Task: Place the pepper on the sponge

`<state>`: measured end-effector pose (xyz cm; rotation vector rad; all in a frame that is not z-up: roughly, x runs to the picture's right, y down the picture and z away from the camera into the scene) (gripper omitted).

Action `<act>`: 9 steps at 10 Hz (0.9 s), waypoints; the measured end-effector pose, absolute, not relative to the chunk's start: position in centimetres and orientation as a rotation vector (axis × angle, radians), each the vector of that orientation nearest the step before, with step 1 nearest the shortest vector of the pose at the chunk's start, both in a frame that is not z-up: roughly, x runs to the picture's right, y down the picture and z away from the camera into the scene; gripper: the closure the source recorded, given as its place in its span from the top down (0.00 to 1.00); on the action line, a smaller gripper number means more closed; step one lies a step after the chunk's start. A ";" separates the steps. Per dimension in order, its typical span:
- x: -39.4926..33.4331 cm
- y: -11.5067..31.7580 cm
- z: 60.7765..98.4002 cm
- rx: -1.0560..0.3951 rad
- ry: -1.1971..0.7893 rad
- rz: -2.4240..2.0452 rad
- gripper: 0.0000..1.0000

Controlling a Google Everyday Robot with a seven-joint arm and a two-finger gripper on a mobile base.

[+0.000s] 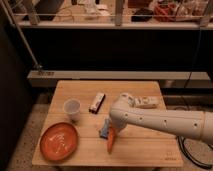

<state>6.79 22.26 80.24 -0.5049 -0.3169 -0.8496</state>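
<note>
The pepper (111, 140) is a slim orange-red tapered piece, hanging point-down near the middle front of the wooden table (150, 150). My gripper (113, 130) sits at the end of the white arm, right at the pepper's upper end. The blue sponge (104, 129) lies just left of the pepper, partly hidden by the arm. The pepper's upper end overlaps the sponge's right edge. Whether the pepper touches the table or sponge is unclear.
An orange plate (59, 141) lies at the table's front left, a white cup (72, 109) behind it. A dark-and-white box (97, 102) sits mid-table. A white object (145, 102) rests at the back right. A ledge and shelving stand behind the table.
</note>
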 end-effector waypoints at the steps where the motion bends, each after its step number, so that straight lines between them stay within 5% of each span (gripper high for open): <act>1: 6.7 22.1 80.3 -0.503 -0.318 -0.854 0.11; 9: 5.6 21.3 80.4 -0.484 -0.335 -0.894 0.11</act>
